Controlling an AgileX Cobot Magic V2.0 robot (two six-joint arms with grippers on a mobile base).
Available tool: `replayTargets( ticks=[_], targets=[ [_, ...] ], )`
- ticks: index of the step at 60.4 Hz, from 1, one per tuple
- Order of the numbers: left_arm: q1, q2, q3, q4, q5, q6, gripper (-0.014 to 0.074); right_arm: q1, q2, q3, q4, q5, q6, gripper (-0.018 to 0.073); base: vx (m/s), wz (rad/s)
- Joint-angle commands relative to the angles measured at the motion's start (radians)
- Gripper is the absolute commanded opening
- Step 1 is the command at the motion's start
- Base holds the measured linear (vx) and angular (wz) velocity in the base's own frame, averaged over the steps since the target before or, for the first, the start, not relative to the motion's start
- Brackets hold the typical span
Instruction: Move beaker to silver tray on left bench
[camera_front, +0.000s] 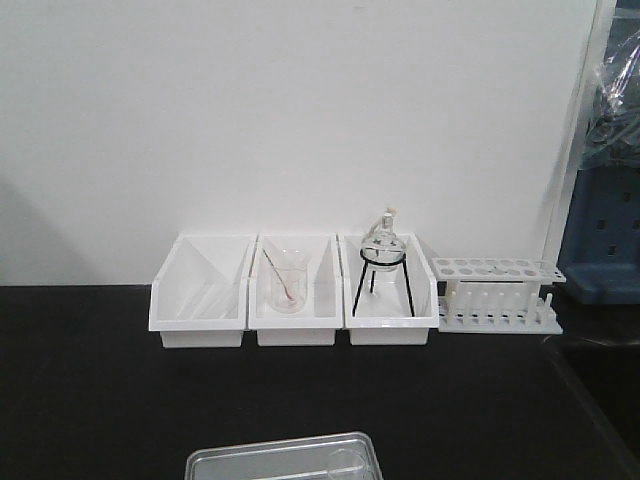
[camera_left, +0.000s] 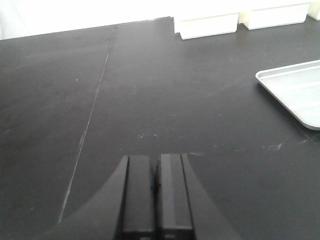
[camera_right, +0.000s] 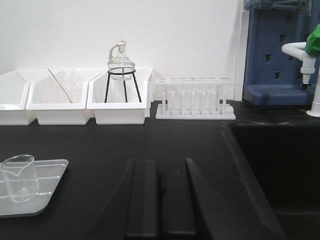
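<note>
My left tool (camera_left: 156, 192) has its two black fingers pressed together with nothing between them, and it hangs low over the bare black desk (camera_left: 150, 100). My right tool (camera_right: 159, 200) is pressed together too, and it holds nothing. I think both tools are away from the glass because the job looks done. The beaker (camera_right: 20, 177) stands upright inside the silver tray (camera_right: 47, 192), near one corner, and nothing touches it. The tray has a raised edge, so I guess the beaker cannot slide off. The right wrist view shows the beaker best. The front view only shows the far end of the tray at the bottom edge, with a faint round shape in it. The left wrist view shows just a corner of the tray and no beaker at all. All three views show the white bins (camera_front: 295, 295) by the wall, but only the front and right views show the pink beaker (camera_front: 287, 285) with a rod, the flask on a wire stand (camera_front: 383, 265) and the tube rack (camera_front: 497, 295). Only the front and right views show the dark sink (camera_right: 272, 170).
</note>
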Motion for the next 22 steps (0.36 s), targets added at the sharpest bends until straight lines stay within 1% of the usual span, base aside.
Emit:
replayTargets(
  ticks=[1,22],
  targets=[
    [-0.006,-0.008,0.02,-0.003,-0.075,-0.002,0.0001,-0.006,-0.013,0.005,-0.007,-0.09,-0.002,-0.0011,0.0,0.0],
    [-0.006,-0.008,0.02,-0.003,-0.075,-0.002,0.0001,-0.006,-0.013,0.005,-0.007,-0.09,-0.002,-0.0011,0.0,0.0]
  ],
)
